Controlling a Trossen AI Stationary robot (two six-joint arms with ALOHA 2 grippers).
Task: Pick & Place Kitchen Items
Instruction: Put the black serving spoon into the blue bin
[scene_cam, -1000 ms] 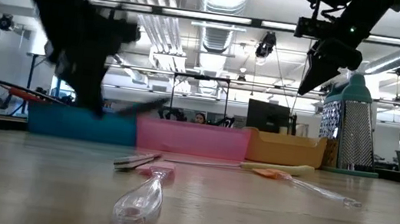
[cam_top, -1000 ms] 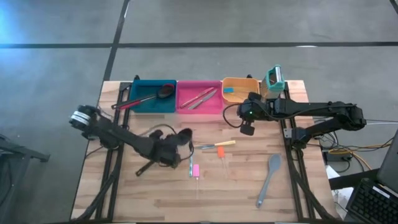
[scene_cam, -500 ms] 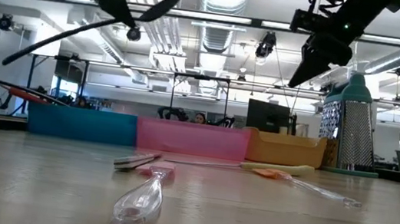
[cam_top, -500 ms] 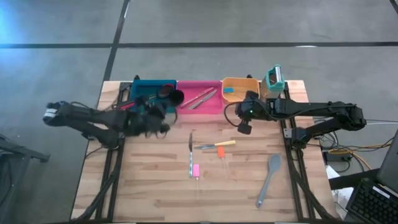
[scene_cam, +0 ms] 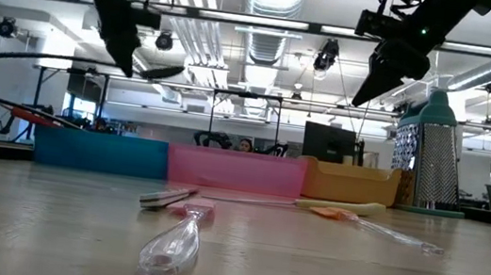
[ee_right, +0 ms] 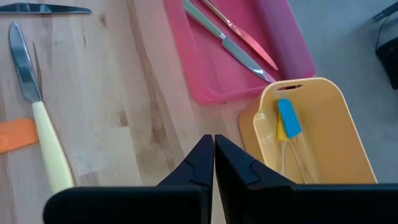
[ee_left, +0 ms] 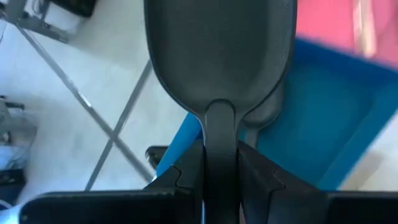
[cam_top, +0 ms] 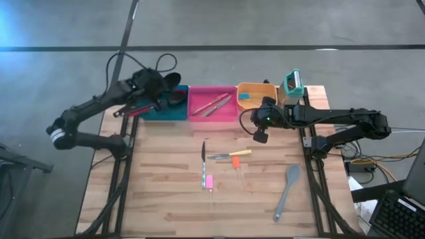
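Two arms reach inward: the left gripper (cam_top: 161, 88) hangs over the teal bin (cam_top: 151, 111), jaws grasping a black spoon (ee_left: 219, 56); the right gripper (cam_top: 259, 137), jaws clenched, hovers above the desk (cam_top: 166, 199).

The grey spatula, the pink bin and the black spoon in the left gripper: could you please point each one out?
grey spatula (cam_top: 293, 174): high view, on its blade.
pink bin (cam_top: 196, 114): high view, on its near wall.
black spoon (ee_left: 221, 46): left wrist view, on its bowl.
left gripper (ee_left: 220, 163): left wrist view, between its fingertips.

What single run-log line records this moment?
left gripper: shut on long black spoon, above teal square bin | right gripper: shut, empty, near orange square bin
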